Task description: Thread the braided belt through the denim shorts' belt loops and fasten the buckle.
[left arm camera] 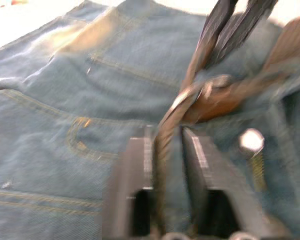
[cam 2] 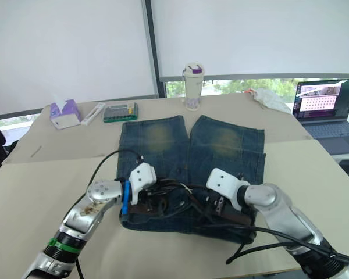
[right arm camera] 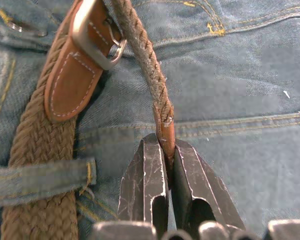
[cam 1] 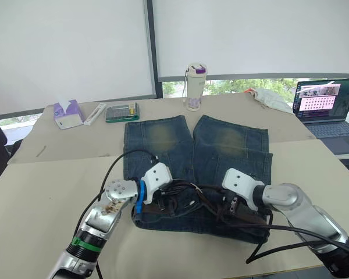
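The denim shorts (cam 1: pixel 163 139) lie flat on the table, waistband toward me and legs pointing away. The braided belt (right arm camera: pixel 35 140) runs along the waistband and passes under a belt loop (right arm camera: pixel 45 177). Its silver buckle (right arm camera: pixel 90 37) sits on a brown leather end, with the strap's other end coming through the frame. My right gripper (right arm camera: pixel 166 145) is shut on the belt's reddish-brown leather tip (right arm camera: pixel 165 131). At the waistband's left part, my left gripper (left arm camera: pixel 166 142) is opening around the strap, which is edge-on just short of the buckle (left arm camera: pixel 182 100).
Behind the shorts stand a white bottle with a purple lid (cam 1: pixel 195 87), a green box (cam 1: pixel 122 111), a white flat item (cam 1: pixel 95 113) and a purple tissue box (cam 1: pixel 67 114). A laptop (cam 1: pixel 326 104) and a white cloth (cam 1: pixel 273 97) are at the far right. Black cables (cam 1: pixel 291 238) trail from both arms.
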Robot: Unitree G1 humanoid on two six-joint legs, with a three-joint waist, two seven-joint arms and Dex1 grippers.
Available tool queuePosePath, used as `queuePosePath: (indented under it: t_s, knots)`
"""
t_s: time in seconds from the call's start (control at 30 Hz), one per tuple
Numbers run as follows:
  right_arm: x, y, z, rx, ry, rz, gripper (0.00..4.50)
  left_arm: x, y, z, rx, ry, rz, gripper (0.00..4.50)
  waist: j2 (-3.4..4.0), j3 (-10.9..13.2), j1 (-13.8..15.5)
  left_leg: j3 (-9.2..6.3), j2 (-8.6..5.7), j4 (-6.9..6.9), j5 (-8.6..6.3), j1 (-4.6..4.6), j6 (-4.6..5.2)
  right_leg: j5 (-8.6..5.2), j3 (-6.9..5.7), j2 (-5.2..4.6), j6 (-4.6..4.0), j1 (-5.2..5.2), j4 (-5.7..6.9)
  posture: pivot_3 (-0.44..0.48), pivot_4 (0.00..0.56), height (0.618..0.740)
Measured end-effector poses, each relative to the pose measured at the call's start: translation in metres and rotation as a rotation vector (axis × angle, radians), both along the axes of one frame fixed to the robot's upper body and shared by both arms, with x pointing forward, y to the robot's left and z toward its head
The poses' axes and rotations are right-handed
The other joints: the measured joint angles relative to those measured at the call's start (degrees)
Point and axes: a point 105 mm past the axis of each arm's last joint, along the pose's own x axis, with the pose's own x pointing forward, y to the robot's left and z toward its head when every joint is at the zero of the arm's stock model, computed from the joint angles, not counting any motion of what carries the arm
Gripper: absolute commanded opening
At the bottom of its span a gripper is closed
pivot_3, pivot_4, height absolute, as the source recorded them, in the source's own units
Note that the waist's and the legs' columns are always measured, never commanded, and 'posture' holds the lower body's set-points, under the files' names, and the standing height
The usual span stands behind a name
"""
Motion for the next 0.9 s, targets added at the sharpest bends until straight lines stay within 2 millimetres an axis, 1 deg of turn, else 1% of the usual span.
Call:
queuePosePath:
  t_s: [0.07,0.1,0.17,0.2,0.23,0.27,0.33,0.4,0.43,0.47,0.6,0.7,0.83,0.87,0.9]
  knots:
    - [-0.001,-0.014,0.011,-0.080,-0.035,-0.004,0.00,0.006,0.001,0.021,-0.008,0.024,-0.019,2.38,-0.03,0.03,0.16,0.01,-0.05,0.05,0.00,-0.02,0.00,0.00,-0.08,-0.01,0.01,0.04,-0.02,0.000,0.150,0.740]
    - [-0.001,-0.018,0.020,-0.103,-0.061,-0.004,0.00,0.009,-0.003,0.038,-0.019,0.006,-0.037,2.38,-0.06,0.03,0.15,0.01,-0.07,0.06,0.00,0.02,0.01,0.00,-0.12,0.01,0.01,0.13,-0.06,0.000,0.150,0.740]
    - [-0.003,-0.017,0.031,-0.136,-0.091,0.025,0.00,0.013,-0.022,0.065,-0.019,-0.038,-0.086,2.38,-0.09,0.02,0.12,0.03,-0.13,0.06,0.00,0.03,0.01,-0.01,-0.12,0.01,0.03,0.22,-0.13,0.000,0.150,0.740]
    - [-0.004,-0.014,0.035,-0.144,-0.098,0.041,0.00,0.012,-0.033,0.074,-0.018,-0.055,-0.118,2.38,-0.09,0.03,0.02,0.04,-0.14,0.06,0.00,0.03,0.02,-0.01,-0.12,0.01,0.03,0.24,-0.13,0.000,0.150,0.740]
    - [-0.004,-0.012,0.039,-0.154,-0.107,0.057,0.00,0.009,-0.048,0.081,-0.006,-0.064,-0.162,2.38,-0.09,0.03,-0.08,0.07,-0.17,0.05,0.00,0.02,0.01,-0.02,-0.09,0.01,0.04,0.24,-0.14,0.000,0.150,0.740]
    - [-0.004,-0.010,0.044,-0.157,-0.118,0.069,0.00,0.004,-0.060,0.082,0.011,-0.067,-0.202,2.38,-0.10,0.03,-0.21,0.09,-0.16,0.04,0.04,0.04,-0.07,-0.03,-0.06,0.03,0.05,0.24,-0.14,0.000,0.150,0.740]
    - [-0.004,-0.008,0.049,-0.163,-0.126,0.071,0.00,0.002,-0.074,0.072,0.071,-0.057,-0.231,2.38,-0.16,0.08,-0.60,0.14,-0.15,0.00,0.17,0.05,-0.30,-0.03,0.02,0.04,0.05,0.21,-0.11,0.000,0.150,0.740]
    - [-0.002,-0.006,0.056,-0.167,-0.137,0.072,0.00,0.004,-0.085,0.049,0.176,-0.041,-0.244,2.38,-0.20,0.15,-0.82,0.16,-0.15,0.00,0.18,0.04,-0.31,-0.03,0.04,0.06,0.04,0.15,-0.09,0.000,0.150,0.740]
    - [-0.002,-0.004,0.060,-0.170,-0.149,0.075,0.00,0.005,-0.088,0.038,0.222,-0.037,-0.245,2.38,-0.20,0.17,-0.84,0.16,-0.14,0.00,0.17,0.04,-0.31,-0.03,0.05,0.06,0.04,0.13,-0.06,0.000,0.150,0.740]
    - [-0.003,-0.003,0.061,-0.171,-0.148,0.076,0.00,0.007,-0.089,0.031,0.250,-0.032,-0.234,2.38,-0.20,0.17,-0.84,0.15,-0.13,0.00,0.17,0.01,-0.30,-0.03,0.05,0.07,0.04,0.08,-0.04,0.000,0.150,0.740]
    - [-0.005,-0.004,0.063,-0.184,-0.142,0.063,0.00,0.009,-0.089,0.027,0.270,-0.020,-0.209,2.38,-0.15,0.15,-0.60,0.15,-0.05,0.01,0.16,-0.04,-0.27,-0.03,0.07,0.01,0.04,0.05,-0.03,0.000,0.150,0.740]
    - [-0.007,0.000,0.067,-0.184,-0.154,0.070,0.00,0.012,-0.090,0.026,0.276,-0.027,-0.179,1.59,-0.16,0.15,-0.18,0.15,-0.07,0.04,0.15,-0.03,-0.24,-0.03,0.07,0.00,0.05,0.07,-0.04,0.000,0.150,0.740]
    - [-0.007,0.003,0.070,-0.166,-0.158,0.059,0.00,0.016,-0.093,0.027,0.271,-0.041,-0.146,0.23,-0.15,0.15,-0.13,0.16,-0.06,0.04,0.16,-0.02,-0.28,-0.03,0.08,0.01,0.05,0.06,-0.03,0.000,0.150,0.740]
    - [-0.008,0.004,0.071,-0.146,-0.147,0.053,0.41,0.017,-0.092,0.028,0.263,-0.044,-0.129,0.01,-0.16,0.15,-0.14,0.16,-0.06,0.04,0.17,-0.02,-0.28,-0.03,0.08,0.01,0.04,0.05,-0.01,0.000,0.150,0.740]
    - [-0.008,0.006,0.073,-0.083,-0.124,0.027,0.86,0.020,-0.091,0.031,0.244,-0.042,-0.102,0.00,-0.17,0.16,-0.13,0.15,-0.04,0.04,0.17,-0.03,-0.29,-0.02,0.08,0.03,0.04,0.05,-0.01,0.000,0.150,0.740]
